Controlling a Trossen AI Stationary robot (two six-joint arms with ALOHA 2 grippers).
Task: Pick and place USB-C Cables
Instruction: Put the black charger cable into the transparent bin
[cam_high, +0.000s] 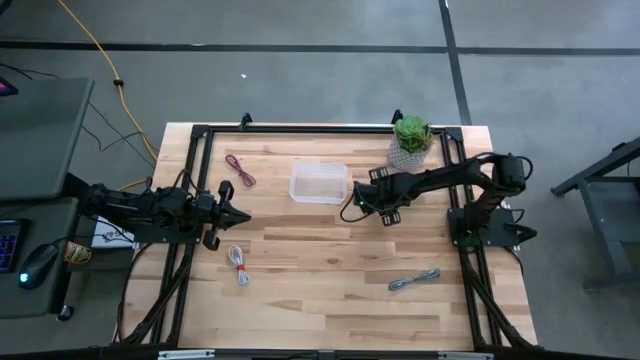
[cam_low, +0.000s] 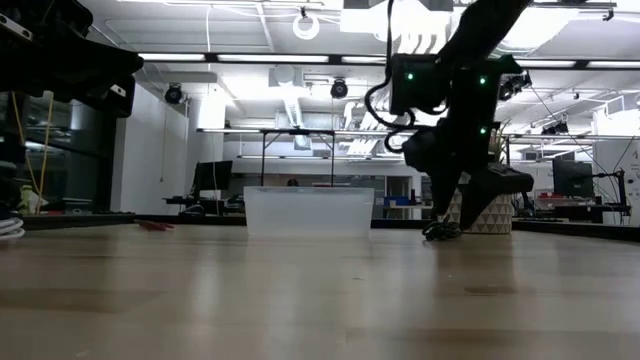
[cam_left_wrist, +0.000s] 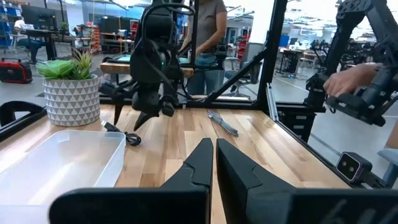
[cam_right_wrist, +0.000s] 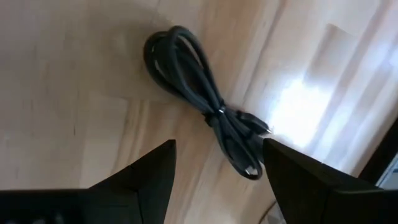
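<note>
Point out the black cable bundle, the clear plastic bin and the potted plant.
black cable bundle (cam_right_wrist: 208, 106): right wrist view, on the tied middle of the coil.
clear plastic bin (cam_high: 318, 199): high view, on its near rim.
potted plant (cam_high: 411, 133): high view, on the green leaves.

Table (cam_high: 330, 270): pale wood planks, smooth, slight sheen. Bin (cam_high: 319, 184): translucent plastic, frosted. Black cable (cam_right_wrist: 205, 99): smooth rubbery jacket, slightly glossy. Right gripper (cam_right_wrist: 217, 171) fingers: matt black plastic. Plant pot (cam_left_wrist: 73, 99): white, matt, patterned. Frame (cam_high: 300, 128): black metal.
</note>
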